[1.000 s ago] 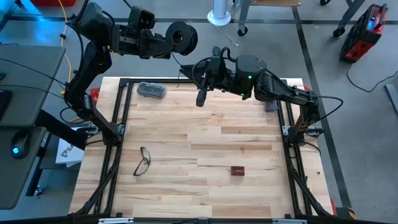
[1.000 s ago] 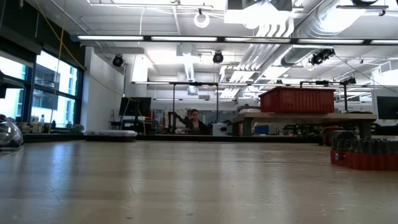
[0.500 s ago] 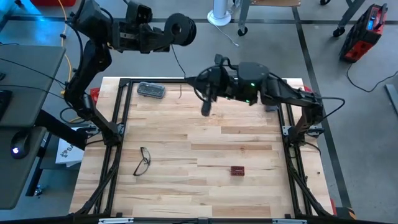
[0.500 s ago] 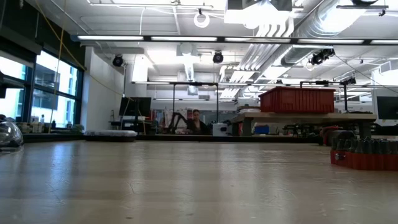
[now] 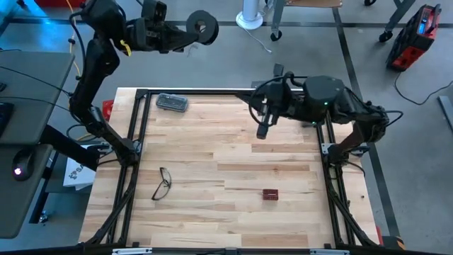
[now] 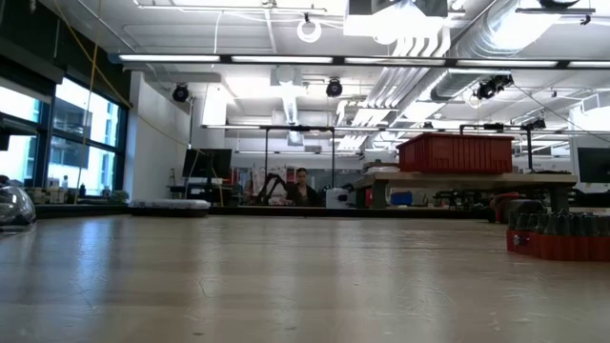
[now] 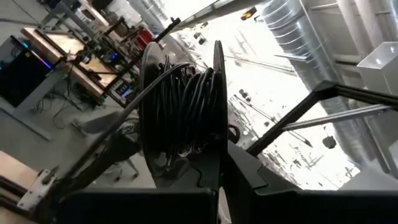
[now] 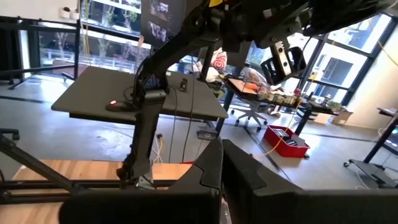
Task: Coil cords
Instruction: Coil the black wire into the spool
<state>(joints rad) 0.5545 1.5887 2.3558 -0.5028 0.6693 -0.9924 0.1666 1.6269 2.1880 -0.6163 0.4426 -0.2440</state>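
The left gripper [image 5: 185, 30], arm raised beyond the table's far edge, clamps the reel [image 5: 202, 25]. The right gripper [image 5: 262, 130] points roughly level, leftward, over the table [image 5: 233, 212], jaws closed, nothing visible between them.

Bright, even light falls from long white ceiling strip lamps [image 6: 219, 58]. The pale wooden plank table [image 5: 212, 191] shows only soft, faint shadows. Daylight glares through tall windows [image 6: 67, 143] at 9 o'clock, and the low view's near tabletop is blurred.
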